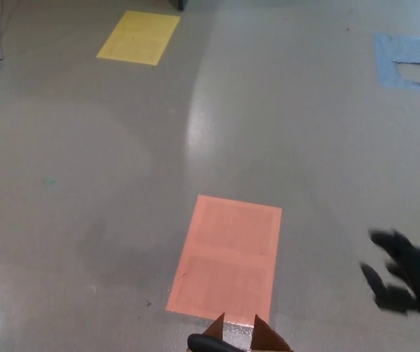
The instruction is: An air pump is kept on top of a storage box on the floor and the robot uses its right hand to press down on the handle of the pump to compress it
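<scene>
Right hand point(404, 279) at floor's point(85, 161) right edge, fingers apart, empty. Pump handle point(213, 343) and box flaps point(242, 339) at bottom edge, beside orange mat point(228, 253). Yellow point(138, 37), blue point(409, 62) patches beyond. No legible writing.

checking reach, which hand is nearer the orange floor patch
Right. The right hand hangs open off the orange patch's right edge, clear of it. Only the left hand's fingertips are in view, at the left edge.
</scene>
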`<state>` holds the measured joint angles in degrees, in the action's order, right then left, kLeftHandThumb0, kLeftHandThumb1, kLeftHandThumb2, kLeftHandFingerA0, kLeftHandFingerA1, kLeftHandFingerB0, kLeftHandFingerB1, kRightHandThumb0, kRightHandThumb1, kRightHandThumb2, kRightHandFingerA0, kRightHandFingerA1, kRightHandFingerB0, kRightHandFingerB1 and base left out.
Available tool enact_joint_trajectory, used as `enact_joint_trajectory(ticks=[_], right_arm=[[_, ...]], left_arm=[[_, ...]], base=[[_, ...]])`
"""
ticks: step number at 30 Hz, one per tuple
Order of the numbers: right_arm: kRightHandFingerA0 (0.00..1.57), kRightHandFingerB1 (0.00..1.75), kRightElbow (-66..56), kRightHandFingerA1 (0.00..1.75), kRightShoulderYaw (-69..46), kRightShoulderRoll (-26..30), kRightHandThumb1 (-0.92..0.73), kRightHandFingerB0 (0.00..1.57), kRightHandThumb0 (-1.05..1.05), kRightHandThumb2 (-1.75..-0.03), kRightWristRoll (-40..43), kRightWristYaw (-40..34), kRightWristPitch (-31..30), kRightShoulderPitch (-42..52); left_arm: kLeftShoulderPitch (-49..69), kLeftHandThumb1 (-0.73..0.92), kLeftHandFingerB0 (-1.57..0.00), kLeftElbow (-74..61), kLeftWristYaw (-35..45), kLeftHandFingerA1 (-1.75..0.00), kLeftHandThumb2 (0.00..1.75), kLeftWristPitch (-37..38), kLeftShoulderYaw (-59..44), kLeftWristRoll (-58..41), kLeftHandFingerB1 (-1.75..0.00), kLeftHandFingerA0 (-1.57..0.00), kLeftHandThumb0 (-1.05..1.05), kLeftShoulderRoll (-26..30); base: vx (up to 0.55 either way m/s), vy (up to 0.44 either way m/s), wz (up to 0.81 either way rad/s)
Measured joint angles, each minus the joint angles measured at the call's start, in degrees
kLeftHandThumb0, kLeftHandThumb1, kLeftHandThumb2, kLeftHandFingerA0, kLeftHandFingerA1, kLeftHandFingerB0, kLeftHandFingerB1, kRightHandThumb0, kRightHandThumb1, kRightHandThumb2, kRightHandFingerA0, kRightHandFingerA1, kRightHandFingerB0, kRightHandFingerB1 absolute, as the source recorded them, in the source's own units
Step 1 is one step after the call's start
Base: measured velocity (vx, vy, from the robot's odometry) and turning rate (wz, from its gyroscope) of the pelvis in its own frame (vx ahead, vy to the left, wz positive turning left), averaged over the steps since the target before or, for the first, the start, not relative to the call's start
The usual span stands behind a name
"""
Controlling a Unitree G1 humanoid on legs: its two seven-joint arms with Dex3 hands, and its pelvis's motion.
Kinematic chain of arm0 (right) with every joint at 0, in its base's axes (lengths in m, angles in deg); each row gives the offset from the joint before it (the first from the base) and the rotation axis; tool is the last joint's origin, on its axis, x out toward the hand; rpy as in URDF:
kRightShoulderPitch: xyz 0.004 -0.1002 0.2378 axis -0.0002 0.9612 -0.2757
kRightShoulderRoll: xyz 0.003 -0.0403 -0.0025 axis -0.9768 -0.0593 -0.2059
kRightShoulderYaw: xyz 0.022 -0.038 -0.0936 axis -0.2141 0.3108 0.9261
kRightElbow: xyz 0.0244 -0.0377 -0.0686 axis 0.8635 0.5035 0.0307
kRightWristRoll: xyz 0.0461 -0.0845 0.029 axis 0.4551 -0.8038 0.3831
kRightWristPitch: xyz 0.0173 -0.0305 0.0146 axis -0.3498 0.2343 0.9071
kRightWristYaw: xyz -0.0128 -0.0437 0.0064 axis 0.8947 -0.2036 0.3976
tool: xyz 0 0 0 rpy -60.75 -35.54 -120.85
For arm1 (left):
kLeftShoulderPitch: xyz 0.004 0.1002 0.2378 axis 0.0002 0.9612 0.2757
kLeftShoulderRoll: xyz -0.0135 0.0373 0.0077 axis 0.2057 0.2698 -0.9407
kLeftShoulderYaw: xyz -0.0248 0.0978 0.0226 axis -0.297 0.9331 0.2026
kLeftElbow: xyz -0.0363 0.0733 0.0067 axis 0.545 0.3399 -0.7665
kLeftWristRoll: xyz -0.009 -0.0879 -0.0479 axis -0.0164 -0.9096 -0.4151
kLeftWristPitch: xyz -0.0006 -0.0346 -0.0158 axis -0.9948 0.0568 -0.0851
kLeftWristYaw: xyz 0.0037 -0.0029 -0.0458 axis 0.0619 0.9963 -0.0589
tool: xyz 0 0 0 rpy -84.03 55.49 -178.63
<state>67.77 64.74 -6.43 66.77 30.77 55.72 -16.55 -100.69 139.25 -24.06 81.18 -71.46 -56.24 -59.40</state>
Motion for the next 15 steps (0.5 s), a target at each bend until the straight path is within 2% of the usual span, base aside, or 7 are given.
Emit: enact_joint_trajectory(ticks=[2,3,7,15], right_arm=[[0.08,0.25,4.0,0.29,-0.9,0.7,-0.76,0.07,-0.76,-1.03,0.1,-0.9,-1.7,0.2],[0.08,0.26,5.7,0.28,-1.4,1.2,-0.76,0.07,-0.77,-1.03,0.1,-1.5,-2.5,0.2],[0.06,0.22,8.0,0.26,-1.8,2.2,-0.77,0.07,-0.76,-1.02,0.1,-3.0,-3.8,0.6],[0.08,0.23,9.5,0.34,-0.7,3.7,-0.79,0.07,-0.78,-1.06,-0.5,-3.0,-5.4,5.6]], left_arm=[[0.2,0.63,0.0,0.0,0.0,-0.47,1.15,0.0,0.1,0.0,-0.47,0.0,-0.32,0.0],[0.2,0.92,-0.15,0.0,0.0,-0.35,0.72,0.0,0.2,0.0,-0.3,-0.21,-0.63,0.1],[0.7,0.92,-0.15,-0.4,0.0,-0.35,0.71,0.0,0.9,0.1,-0.3,-0.22,-0.62,0.3],[4.3,0.92,-0.18,-1.0,-0.8,-0.34,0.68,0.0,3.4,0.8,-0.29,-0.25,-0.58,-0.1]], base=[[0.0,0.0,0.0],[0.0,0.0,0.0],[0.0,0.0,0.0],[0.0,0.0,0.0]])
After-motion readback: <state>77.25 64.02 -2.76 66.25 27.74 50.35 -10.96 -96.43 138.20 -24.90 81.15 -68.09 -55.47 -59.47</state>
